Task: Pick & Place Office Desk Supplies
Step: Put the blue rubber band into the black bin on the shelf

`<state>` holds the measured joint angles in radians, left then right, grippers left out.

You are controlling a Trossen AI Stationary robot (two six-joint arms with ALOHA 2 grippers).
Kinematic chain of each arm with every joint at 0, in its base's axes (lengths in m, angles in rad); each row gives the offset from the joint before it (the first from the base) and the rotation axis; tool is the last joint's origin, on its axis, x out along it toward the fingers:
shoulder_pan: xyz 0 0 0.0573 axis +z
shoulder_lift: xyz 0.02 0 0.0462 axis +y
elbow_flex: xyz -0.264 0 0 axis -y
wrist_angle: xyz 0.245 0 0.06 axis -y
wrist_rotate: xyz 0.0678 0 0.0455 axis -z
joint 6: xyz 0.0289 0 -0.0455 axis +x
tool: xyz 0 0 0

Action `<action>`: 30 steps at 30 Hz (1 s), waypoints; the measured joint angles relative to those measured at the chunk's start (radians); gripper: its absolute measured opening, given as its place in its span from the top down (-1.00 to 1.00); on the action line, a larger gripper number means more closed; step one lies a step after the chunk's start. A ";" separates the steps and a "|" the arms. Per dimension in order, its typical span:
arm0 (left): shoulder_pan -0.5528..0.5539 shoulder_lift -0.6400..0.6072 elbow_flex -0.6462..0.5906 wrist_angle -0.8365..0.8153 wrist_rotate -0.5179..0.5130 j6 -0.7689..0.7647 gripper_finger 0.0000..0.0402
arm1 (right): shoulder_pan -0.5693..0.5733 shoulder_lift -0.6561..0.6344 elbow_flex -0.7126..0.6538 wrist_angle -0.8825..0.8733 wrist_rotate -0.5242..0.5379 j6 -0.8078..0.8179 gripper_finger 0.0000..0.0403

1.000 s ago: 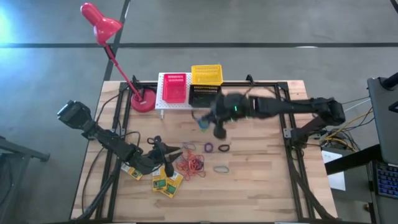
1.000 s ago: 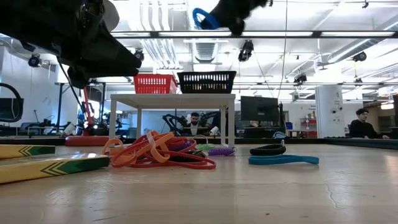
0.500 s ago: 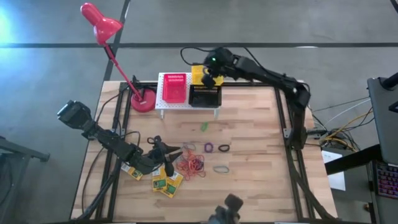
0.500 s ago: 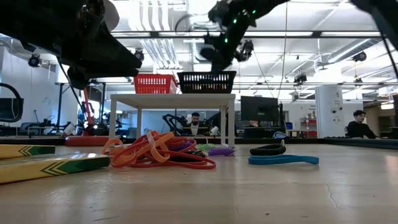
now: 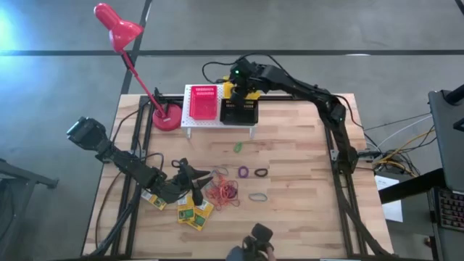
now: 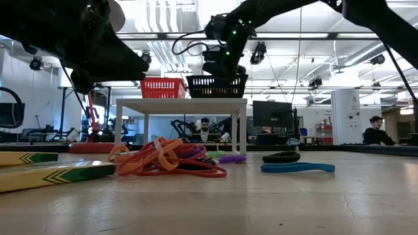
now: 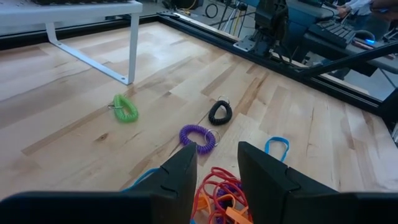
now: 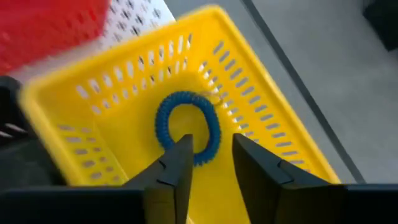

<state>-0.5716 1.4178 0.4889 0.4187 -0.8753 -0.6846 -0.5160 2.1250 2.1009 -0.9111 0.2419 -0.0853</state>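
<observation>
My right gripper [image 5: 236,82] [image 8: 210,163] hangs open over the yellow basket [image 5: 229,90] on the white rack, fingers pointing down into it. A blue coiled ring [image 8: 186,127] lies on the basket's floor just beyond the fingertips. My left gripper [image 5: 191,175] [image 7: 217,171] is open above the tangle of orange-red rubber bands [image 5: 223,192] [image 7: 219,194] and touches nothing. On the table lie a green ring [image 5: 238,147], a purple ring [image 5: 243,172], a black ring [image 5: 261,172] and a blue-grey band [image 5: 257,196]. Yellow-and-green boxes [image 5: 194,212] lie flat near the left arm.
The red basket [image 5: 204,101] and black basket [image 5: 239,111] share the white rack [image 5: 190,122] with the yellow one. The red lamp's base [image 5: 167,117] stands left of the rack. A dark object [image 5: 256,238] shows at the near edge. Bare wood lies right of the rings.
My right gripper, carrying the blue ring, has swung from above the table's middle up and to the far edge, then settled lower over the yellow basket. The ring now lies on the basket's floor. A dark object has come in at the near edge.
</observation>
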 joint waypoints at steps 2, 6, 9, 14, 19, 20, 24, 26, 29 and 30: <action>0.000 0.000 0.000 0.000 0.000 0.000 0.39 | -0.001 -0.013 0.006 -0.003 -0.010 0.003 0.35; 0.000 0.000 0.000 0.000 0.000 -0.001 0.39 | 0.018 -0.076 -0.001 -0.061 -0.016 -0.022 0.21; 0.000 0.000 0.000 0.000 0.000 -0.004 0.39 | 0.065 -0.159 -0.037 -0.111 -0.030 -0.030 0.16; 0.000 0.000 0.000 0.001 0.000 -0.004 0.39 | 0.208 -0.343 -0.196 -0.122 -0.041 -0.050 0.18; 0.000 0.000 0.000 0.001 0.000 -0.003 0.39 | 0.388 -0.572 -0.498 -0.001 -0.041 -0.017 0.25; 0.000 0.000 0.000 0.001 0.000 -0.003 0.39 | 0.423 -0.616 -0.571 0.035 -0.041 0.002 0.26; 0.000 0.000 0.000 0.000 0.000 -0.003 0.39 | 0.565 -0.763 -0.858 0.186 -0.041 0.120 0.31; 0.000 0.000 0.000 0.000 0.000 -0.003 0.39 | 0.632 -0.819 -0.995 0.282 -0.041 0.184 0.32; 0.000 0.000 0.000 0.000 0.000 -0.003 0.39 | 0.729 -0.866 -1.190 0.454 -0.044 0.267 0.33; 0.001 0.000 0.000 0.000 0.000 -0.003 0.39 | 0.759 -0.873 -1.249 0.512 -0.049 0.289 0.33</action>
<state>-0.5705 1.4178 0.4892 0.4189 -0.8753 -0.6878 0.2433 1.2520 0.8520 -0.3988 0.1925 0.2037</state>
